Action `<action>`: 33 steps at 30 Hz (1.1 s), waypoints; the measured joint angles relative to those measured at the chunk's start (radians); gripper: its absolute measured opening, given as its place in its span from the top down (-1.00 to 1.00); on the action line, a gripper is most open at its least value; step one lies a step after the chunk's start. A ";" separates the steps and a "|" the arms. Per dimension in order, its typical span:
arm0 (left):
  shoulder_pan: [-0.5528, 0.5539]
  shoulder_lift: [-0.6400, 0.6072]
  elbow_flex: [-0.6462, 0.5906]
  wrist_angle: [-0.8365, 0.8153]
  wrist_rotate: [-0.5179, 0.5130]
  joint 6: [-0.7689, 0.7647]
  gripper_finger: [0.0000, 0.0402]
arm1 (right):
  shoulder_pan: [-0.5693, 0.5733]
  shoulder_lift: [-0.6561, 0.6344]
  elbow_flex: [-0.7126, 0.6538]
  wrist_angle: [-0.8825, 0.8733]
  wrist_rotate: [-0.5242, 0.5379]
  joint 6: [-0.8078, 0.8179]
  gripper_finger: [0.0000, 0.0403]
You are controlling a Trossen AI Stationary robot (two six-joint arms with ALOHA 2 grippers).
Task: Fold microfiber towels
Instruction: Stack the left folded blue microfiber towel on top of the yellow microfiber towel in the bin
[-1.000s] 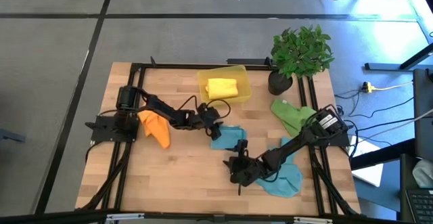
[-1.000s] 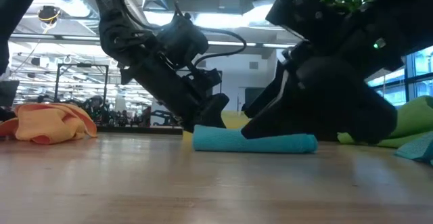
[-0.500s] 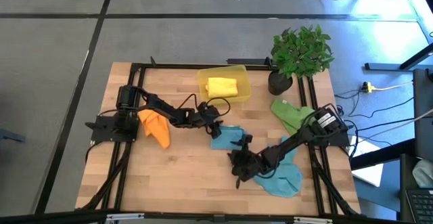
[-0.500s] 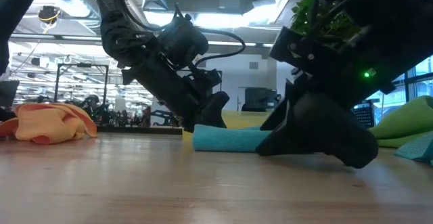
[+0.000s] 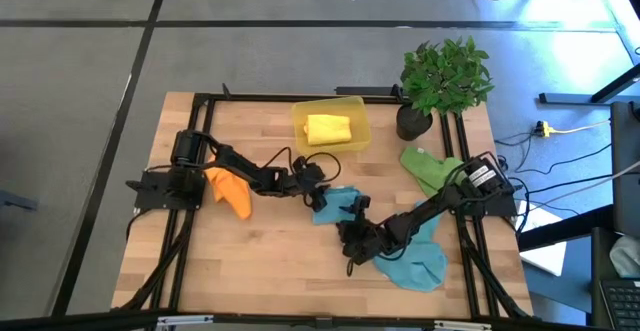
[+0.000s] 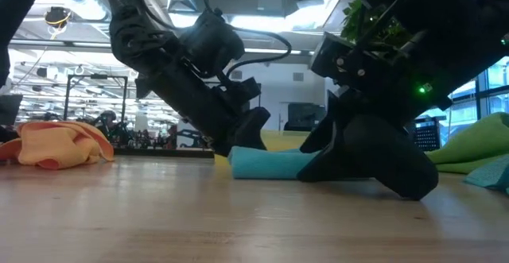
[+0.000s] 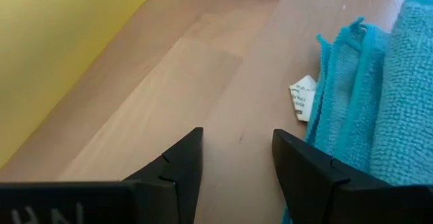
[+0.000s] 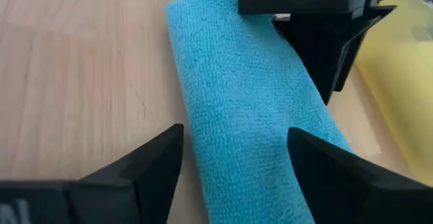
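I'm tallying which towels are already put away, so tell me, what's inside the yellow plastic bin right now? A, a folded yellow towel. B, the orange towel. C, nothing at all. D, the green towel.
A: the high view shows a folded yellow towel lying inside the yellow bin, while the orange towel and the green towel lie out on the table.

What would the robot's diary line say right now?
folded teal towel on table | left gripper open beside its edge | right gripper open over it | nothing held
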 joint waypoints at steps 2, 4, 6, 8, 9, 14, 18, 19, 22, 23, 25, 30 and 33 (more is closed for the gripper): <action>-0.009 0.000 0.000 0.000 -0.019 0.000 0.19 | -0.006 0.000 0.000 -0.002 -0.020 -0.016 -0.23; -0.019 0.001 -0.001 0.001 -0.054 -0.002 0.19 | -0.011 0.000 0.000 -0.002 -0.039 -0.028 -0.12; -0.027 0.002 -0.002 0.000 -0.082 -0.003 0.19 | -0.016 0.000 0.000 -0.002 -0.055 -0.030 -0.01; -0.030 0.002 -0.002 0.000 -0.091 -0.003 0.19 | -0.017 0.001 0.000 -0.001 -0.061 -0.033 0.12; -0.032 0.002 -0.002 0.000 -0.093 -0.003 0.19 | -0.018 0.002 0.000 0.000 -0.063 -0.034 0.18; -0.034 0.002 -0.003 -0.003 -0.148 0.000 0.19 | -0.024 0.002 -0.001 0.000 -0.091 -0.029 0.50; -0.034 -0.001 -0.003 -0.009 -0.182 0.032 0.19 | -0.027 0.002 -0.001 -0.003 -0.110 -0.029 0.87; -0.038 -0.010 -0.003 -0.026 -0.181 0.037 0.19 | -0.027 0.002 -0.002 -0.003 -0.109 -0.029 0.91; -0.057 -0.063 -0.003 -0.081 -0.203 0.078 0.19 | -0.027 0.002 -0.002 -0.003 -0.109 -0.024 0.89; -0.068 -0.087 -0.003 -0.108 -0.235 0.086 0.19 | -0.027 0.002 -0.003 -0.003 -0.110 -0.019 0.86; -0.092 -0.137 -0.003 -0.159 -0.304 0.106 0.19 | -0.027 0.002 -0.003 -0.003 -0.109 -0.006 0.83; -0.181 -0.251 -0.002 -0.241 -0.416 0.179 0.19 | -0.026 -0.009 -0.004 -0.005 -0.107 0.018 0.94; -0.240 -0.289 -0.002 -0.240 -0.436 0.214 0.19 | -0.027 -0.033 -0.007 -0.025 -0.113 0.033 0.92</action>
